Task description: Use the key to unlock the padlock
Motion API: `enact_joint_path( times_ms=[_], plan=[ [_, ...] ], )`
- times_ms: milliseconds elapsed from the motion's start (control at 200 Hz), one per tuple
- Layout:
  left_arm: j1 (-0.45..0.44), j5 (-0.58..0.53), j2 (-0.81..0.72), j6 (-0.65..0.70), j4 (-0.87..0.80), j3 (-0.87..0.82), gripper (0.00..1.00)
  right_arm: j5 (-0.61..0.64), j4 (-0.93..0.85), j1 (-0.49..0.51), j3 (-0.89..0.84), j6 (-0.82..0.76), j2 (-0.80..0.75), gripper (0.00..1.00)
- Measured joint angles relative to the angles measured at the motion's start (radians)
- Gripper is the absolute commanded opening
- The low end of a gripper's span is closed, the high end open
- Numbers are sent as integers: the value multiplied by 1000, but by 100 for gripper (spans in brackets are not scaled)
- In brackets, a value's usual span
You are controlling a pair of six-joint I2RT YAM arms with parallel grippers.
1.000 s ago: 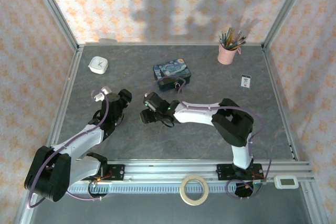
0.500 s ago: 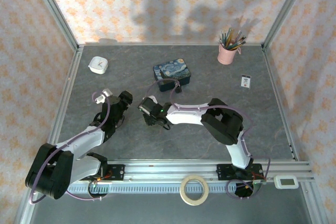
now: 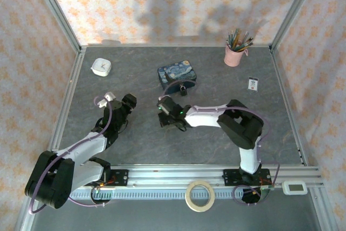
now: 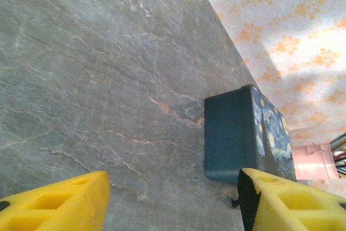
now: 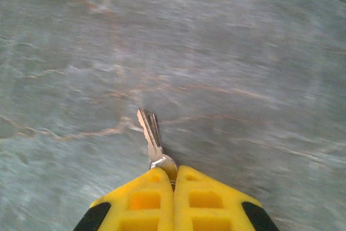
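Note:
A silver key (image 5: 153, 143) sticks out from between the yellow fingertips of my right gripper (image 5: 174, 179), which is shut on its head just above the grey table. From above, the right gripper (image 3: 163, 119) is at mid-table. A tiny dark padlock (image 3: 184, 88) lies further back, just in front of the blue starry-night box (image 3: 177, 74). My left gripper (image 3: 126, 104) is to the left of the key. The left gripper (image 4: 173, 205) stands open with bare table between its fingers (image 4: 54, 205), and the blue box (image 4: 230, 133) is ahead of it.
A pink cup of pencils (image 3: 234, 55) stands at the back right, with a small card (image 3: 252, 83) in front of it. A white clock (image 3: 101, 67) sits at the back left. A tape roll (image 3: 199, 195) and a white device (image 3: 296, 187) lie by the near rail.
My right gripper has closed on the key and shifted a little to the right. The left arm has barely moved.

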Motion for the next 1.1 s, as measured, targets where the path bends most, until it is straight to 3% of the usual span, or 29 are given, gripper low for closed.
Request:
enact_joint_path(
  times_ms=[205,405,691,1096],
  plan=[
    [-10,79,53,-46,110,-7,64,-167,81,-114,-104,-85,-82,0],
    [-120,100,148,-96,216,-6,65,-272,135,-159,-135,-125,-166,0],
    [-180,179,354,-125,359,60,57,-353,174,-162,-151,-130,-242,0],
    [-211,219,364,-100,402,105,53,-360,177,-162,-161,-122,-248,0]
  ],
)
